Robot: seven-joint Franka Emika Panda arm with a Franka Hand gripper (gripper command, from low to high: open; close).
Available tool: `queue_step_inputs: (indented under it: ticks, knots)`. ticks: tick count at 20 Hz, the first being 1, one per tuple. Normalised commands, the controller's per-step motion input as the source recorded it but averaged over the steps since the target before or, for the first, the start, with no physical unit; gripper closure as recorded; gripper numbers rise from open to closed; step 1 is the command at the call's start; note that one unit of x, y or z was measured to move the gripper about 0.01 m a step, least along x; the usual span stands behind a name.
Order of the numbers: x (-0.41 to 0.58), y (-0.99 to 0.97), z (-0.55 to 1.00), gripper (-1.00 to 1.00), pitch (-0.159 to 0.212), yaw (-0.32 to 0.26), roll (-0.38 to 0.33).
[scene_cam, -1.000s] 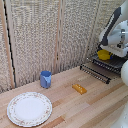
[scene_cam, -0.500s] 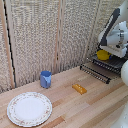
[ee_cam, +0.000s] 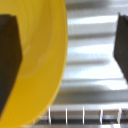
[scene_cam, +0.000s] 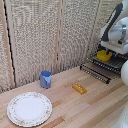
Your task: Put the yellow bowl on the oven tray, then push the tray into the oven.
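Arm sits at the exterior view's right edge, gripper [scene_cam: 106,48] down over the yellow bowl [scene_cam: 104,55]. The bowl rests on the dark tray [scene_cam: 114,62], which sits at the oven [scene_cam: 102,70] front with the barred door folded down toward the table. Wrist view: the two dark fingers [ee_cam: 10,55] are spread wide, one over the yellow bowl [ee_cam: 42,60] interior, the other out over the ribbed metal tray [ee_cam: 90,55]; the bowl rim runs between them. Jaws are apart, not clamped on anything; whether the finger over the bowl touches it can't be told. Rest of the wooden table [scene_cam: 75,107]: blue cup [scene_cam: 45,79] upright near the back screen, floral-rimmed white plate [scene_cam: 29,108] at the front on the exterior view's left, flat orange-yellow block [scene_cam: 79,89] lying between the cup and the oven, well apart from each other.
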Motion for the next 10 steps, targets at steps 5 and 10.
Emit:
queue_step_inputs:
  ticks: [5,10]
  knots:
    - [-0.106,0.35,0.55,-1.00,0.213,0.178,-0.113]
    - [-0.045,0.23,0.33,-1.00,0.263,0.248,-0.122]
